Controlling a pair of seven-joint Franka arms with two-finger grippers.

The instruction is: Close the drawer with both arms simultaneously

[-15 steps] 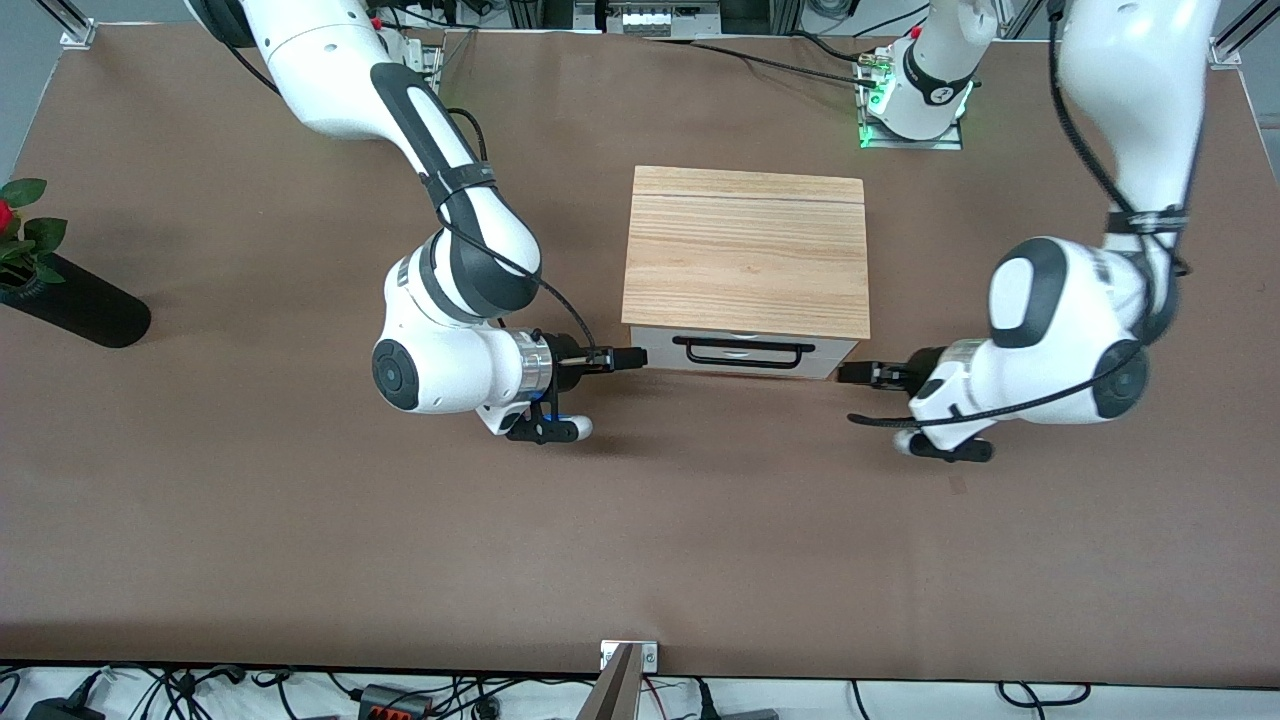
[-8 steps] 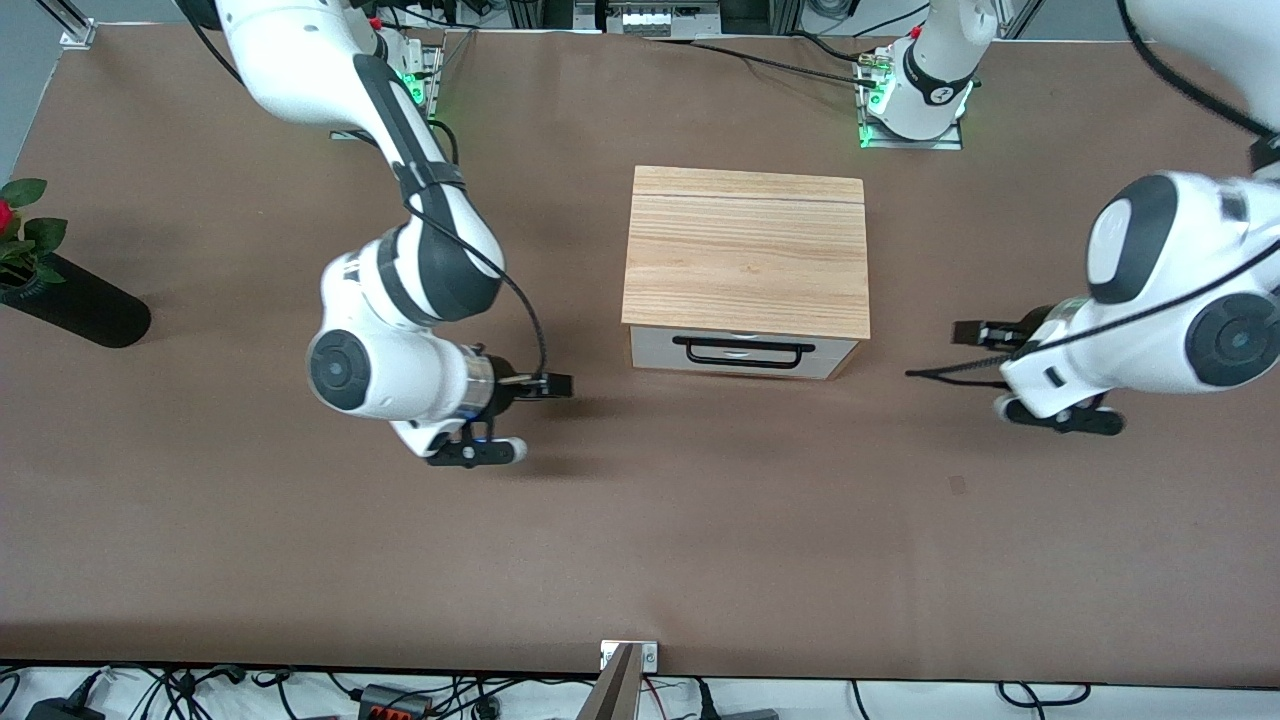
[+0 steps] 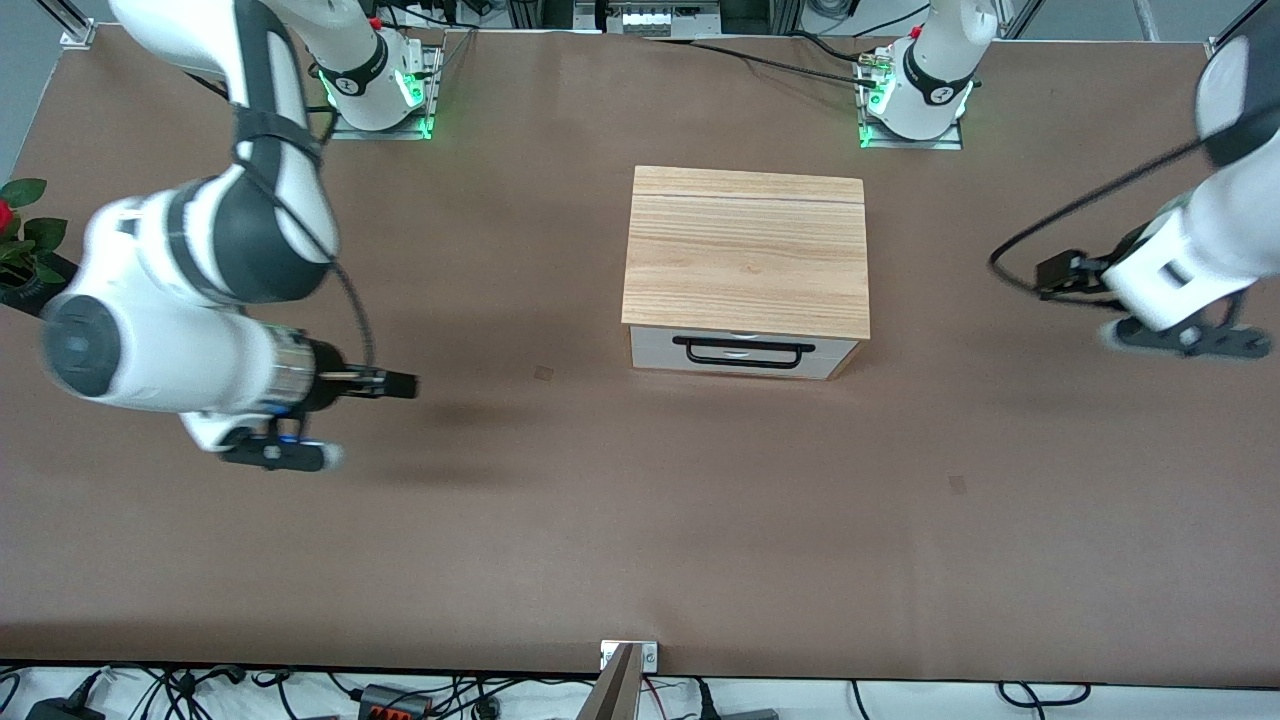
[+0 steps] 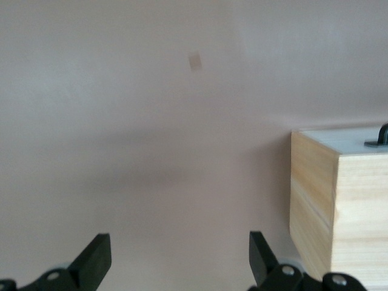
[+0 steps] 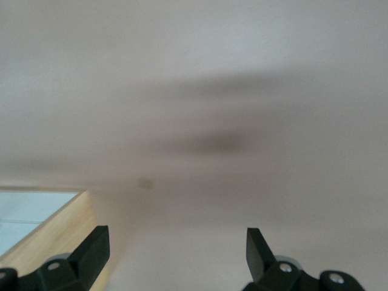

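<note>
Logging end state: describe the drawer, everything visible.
The drawer sits pushed in, its white front panel about flush with the light oak-grain wooden box mid-table. A black bar handle spans the front, which faces the front camera. No inside shows. Neither the left gripper nor the right gripper touches it; both hang open over bare table toward their own ends.

Robotics lab bench. Evidence: two arm bases (image 3: 375, 75) (image 3: 915, 95) bolted to metal plates at top of frame, green status lights on; tabletop (image 3: 640, 520) covered in plain brown sheet; aluminium framing (image 3: 65, 25) at upper left corner; cables and power bricks (image 3: 395, 700) along bottom edge.
</note>
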